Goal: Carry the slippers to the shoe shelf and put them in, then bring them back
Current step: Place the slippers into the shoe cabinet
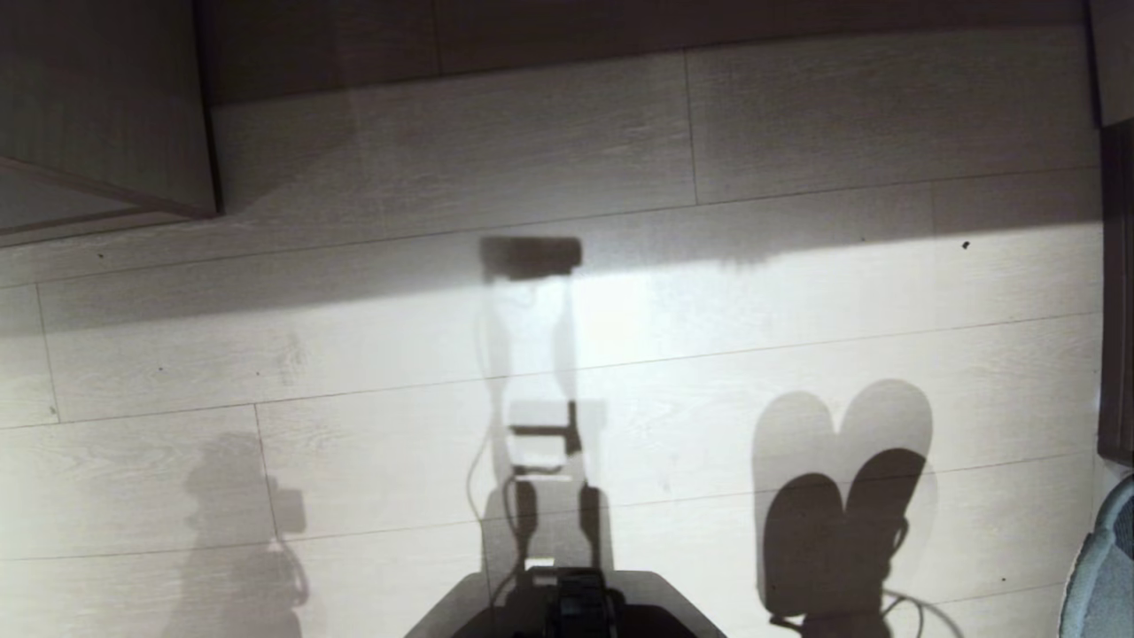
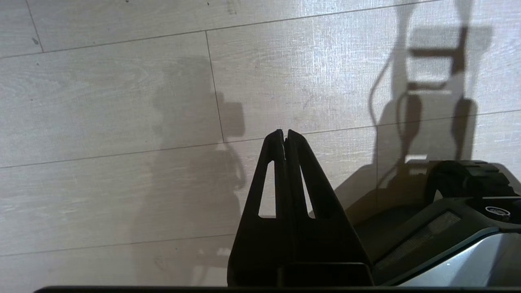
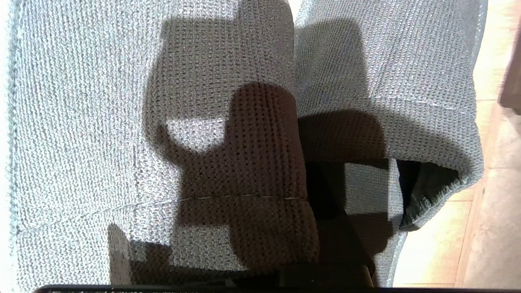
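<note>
The slippers [image 3: 101,122] fill the right wrist view as grey-blue knit fabric, two pieces side by side, hanging above the pale floor. My right gripper [image 3: 309,175] is shut on them. One dark finger [image 3: 329,203] shows between the two pieces; the other is hidden behind the fabric. In the head view only a blue-grey edge of the slippers [image 1: 1107,567] shows at the lower right, with a heart-shaped shadow on the floor beside it. My left gripper [image 2: 284,136] is shut and empty, pointing at bare floor. The shoe shelf is out of view.
Pale wood-plank floor [image 1: 354,354] spreads ahead. A grey-brown wood-grain furniture corner [image 1: 106,97] stands at the far left, dark shadow lies on the floor along the far edge, and a dark upright edge [image 1: 1118,292] lies at the right. My own base [image 1: 567,607] is at the bottom.
</note>
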{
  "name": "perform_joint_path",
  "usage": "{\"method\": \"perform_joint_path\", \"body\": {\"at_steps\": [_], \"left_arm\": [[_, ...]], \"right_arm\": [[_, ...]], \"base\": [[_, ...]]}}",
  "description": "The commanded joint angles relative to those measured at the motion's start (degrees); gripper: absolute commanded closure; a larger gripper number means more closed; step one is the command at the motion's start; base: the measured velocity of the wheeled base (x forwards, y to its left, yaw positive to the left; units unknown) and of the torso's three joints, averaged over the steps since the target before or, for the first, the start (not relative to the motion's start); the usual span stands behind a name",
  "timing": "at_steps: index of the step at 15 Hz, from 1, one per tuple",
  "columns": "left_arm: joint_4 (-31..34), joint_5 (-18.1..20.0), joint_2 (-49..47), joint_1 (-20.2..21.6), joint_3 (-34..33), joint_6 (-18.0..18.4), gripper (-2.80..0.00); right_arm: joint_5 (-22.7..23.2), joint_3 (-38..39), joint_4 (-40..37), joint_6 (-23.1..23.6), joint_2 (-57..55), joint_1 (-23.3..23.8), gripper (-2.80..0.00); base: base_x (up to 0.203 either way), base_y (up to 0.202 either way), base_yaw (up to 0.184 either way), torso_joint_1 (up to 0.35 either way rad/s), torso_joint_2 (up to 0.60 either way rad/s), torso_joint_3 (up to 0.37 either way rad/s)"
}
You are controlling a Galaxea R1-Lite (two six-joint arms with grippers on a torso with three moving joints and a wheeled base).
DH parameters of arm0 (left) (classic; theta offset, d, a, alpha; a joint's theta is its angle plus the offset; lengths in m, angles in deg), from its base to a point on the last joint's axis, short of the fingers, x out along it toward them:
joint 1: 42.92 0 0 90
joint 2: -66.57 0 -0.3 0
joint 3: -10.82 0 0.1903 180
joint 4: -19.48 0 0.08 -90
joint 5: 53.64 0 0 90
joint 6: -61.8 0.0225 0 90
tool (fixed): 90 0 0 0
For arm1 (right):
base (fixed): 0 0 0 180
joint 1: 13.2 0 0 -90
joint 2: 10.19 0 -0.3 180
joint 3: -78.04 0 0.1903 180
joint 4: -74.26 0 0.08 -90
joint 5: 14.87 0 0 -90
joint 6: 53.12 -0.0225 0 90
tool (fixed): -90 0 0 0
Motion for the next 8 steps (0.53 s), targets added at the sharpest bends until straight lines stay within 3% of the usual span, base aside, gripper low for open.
{"method": "perform_joint_path", "body": {"at_steps": [1,8], "left_arm": [[0.0,0.0,0.0,0.1,0.0,0.0,0.00],[-0.4,0.0,0.0,0.1,0.0,-0.1,0.00]], "right_arm": [[0.0,0.0,0.0,0.0,-0.1,0.0,0.00],[-0.1,0.0,-0.1,-0.2,-0.1,0.0,0.00]], "base": [[0.000,0.000,0.000,0.001,0.00,0.208],[0.000,0.000,0.000,0.000,0.00,0.203]]}}
